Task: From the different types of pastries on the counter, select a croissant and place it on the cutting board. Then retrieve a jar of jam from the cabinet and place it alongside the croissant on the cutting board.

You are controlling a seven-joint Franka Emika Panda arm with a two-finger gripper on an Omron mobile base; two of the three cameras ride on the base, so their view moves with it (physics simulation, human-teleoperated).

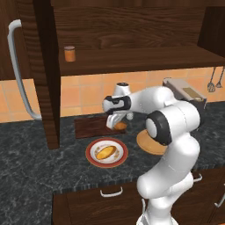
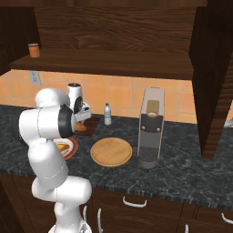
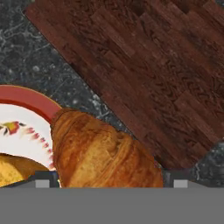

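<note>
Up on the cabinet (image 1: 39, 66) shelf at far left, the jar of jam (image 1: 69, 53) stands upright, door swung open on its grey handle (image 1: 17, 70), so it sits reachable for the second half of the task. Below on the counter (image 1: 26, 167), the red-rimmed plate (image 1: 107, 152) carries the yellow-orange pastry (image 1: 107, 152), not the one wanted. Next right, the cutting board (image 1: 90, 126) lies flat against the backsplash. The gripper (image 1: 115, 123) hangs low at the board's right end, fingers spread wide with the croissant (image 3: 103, 153) sitting between the tips; I judge it carried, probably toward the board, though contact is unclear. Further right: round tan plate (image 2: 111, 152), small clear bottle (image 2: 107, 113), coffee machine (image 2: 150, 132). No readable writing anywhere.
</note>
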